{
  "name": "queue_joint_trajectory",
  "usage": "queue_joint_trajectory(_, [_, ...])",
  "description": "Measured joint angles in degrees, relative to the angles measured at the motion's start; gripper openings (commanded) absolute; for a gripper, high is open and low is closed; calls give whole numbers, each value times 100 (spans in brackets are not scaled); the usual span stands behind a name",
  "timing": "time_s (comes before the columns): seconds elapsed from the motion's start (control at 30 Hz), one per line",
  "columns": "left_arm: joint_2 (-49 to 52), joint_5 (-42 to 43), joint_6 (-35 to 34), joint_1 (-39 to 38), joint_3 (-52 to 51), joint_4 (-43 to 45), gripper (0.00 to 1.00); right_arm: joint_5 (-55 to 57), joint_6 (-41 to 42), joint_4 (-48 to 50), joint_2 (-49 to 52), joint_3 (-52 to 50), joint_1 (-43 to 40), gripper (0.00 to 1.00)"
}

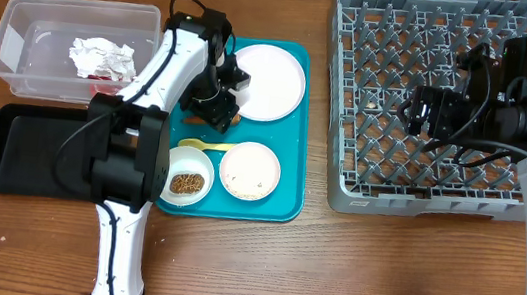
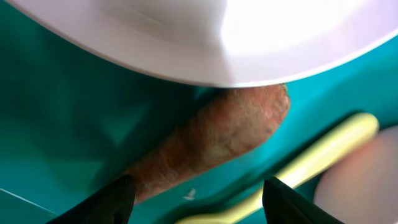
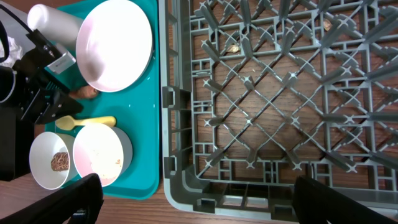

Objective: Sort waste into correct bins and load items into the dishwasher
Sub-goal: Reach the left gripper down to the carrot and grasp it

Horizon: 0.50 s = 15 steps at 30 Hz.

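**While the carrot lies between the left fingers, the plate rim crowds it from above**

Because the left gripper [image 2: 199,200] hangs straight over the carrot piece [image 2: 217,137], the grasp turns on how that piece lies. In the left wrist view its long axis runs slantwise, from lower left toward upper right. The lower end sits nearer the left-hand fingertip [image 2: 115,196], and the upper end is tucked at the rim of the plate [image 2: 217,37], perhaps just under it. The fingers stand apart on either side, holding nothing yet. They would close across the frame, so they would meet the carrot at an angle, not square across it.

The carrot rests on the teal tray [image 1: 291,186], left of centre in the overhead frame. The left arm is far the nearer. The right gripper [image 3: 199,205] hovers wide open and empty over the dish rack [image 1: 420,187] on the right, well apart.

Two neighbours press in. The plate overhangs from the top of the wrist view, and the yellow spoon [image 2: 323,155] lies just beside the carrot at lower right, roughly parallel to it. A careless closing could nudge either.

Below them on the tray sit two bowls, one [image 1: 187,178] holding brown food bits. At far left, the clear tub [image 1: 14,46] holds crumpled paper [image 1: 102,52], with the black tray [image 1: 33,139] below it.
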Motion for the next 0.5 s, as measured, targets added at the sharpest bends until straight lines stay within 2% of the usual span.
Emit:
queue_joint_trajectory(0.43, [0, -258, 22, -81, -160, 203, 68, 2, -2, 9, 0, 0, 0, 100])
queue_joint_trajectory(0.5, [0, -326, 17, -136, -160, 254, 60, 2, 2, 9, 0, 0, 0, 100])
